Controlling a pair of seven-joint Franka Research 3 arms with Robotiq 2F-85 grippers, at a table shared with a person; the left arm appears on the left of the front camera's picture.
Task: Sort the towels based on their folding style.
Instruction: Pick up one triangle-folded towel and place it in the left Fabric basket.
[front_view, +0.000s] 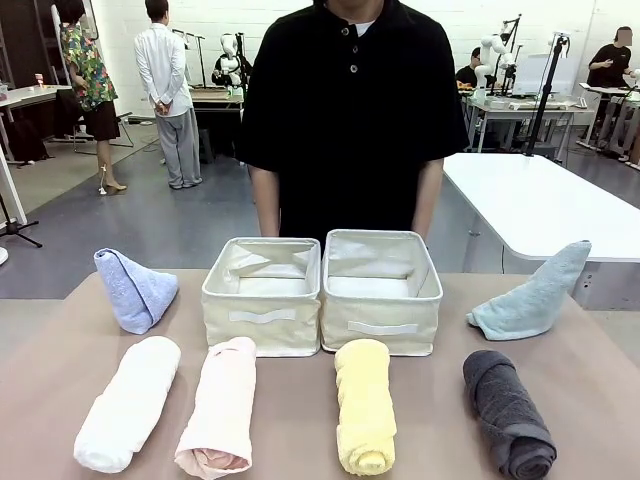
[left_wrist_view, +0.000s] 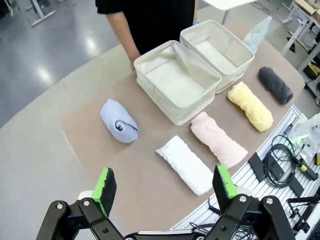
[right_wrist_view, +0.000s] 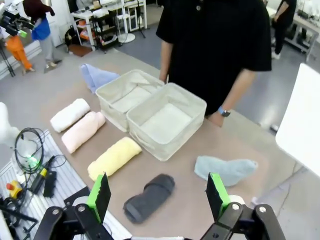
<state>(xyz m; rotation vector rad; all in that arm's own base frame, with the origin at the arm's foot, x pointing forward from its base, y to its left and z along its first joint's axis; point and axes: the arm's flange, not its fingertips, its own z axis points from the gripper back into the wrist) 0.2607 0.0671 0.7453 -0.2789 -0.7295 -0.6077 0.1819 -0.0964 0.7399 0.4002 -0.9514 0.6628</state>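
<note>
Front view: six towels (front_view: 365, 405), two baskets (front_view: 262, 318).

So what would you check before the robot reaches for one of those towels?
1. left tool open, empty: ok.
2. right tool open, empty: ok.
3. left basket and right basket empty: ok.
4. white roll, pink roll, yellow roll, dark grey roll lie uncovered: ok.
5. light blue cone, blue-grey cone outside the baskets: ok.
6. person's hand out of the baskets: ok.
</note>
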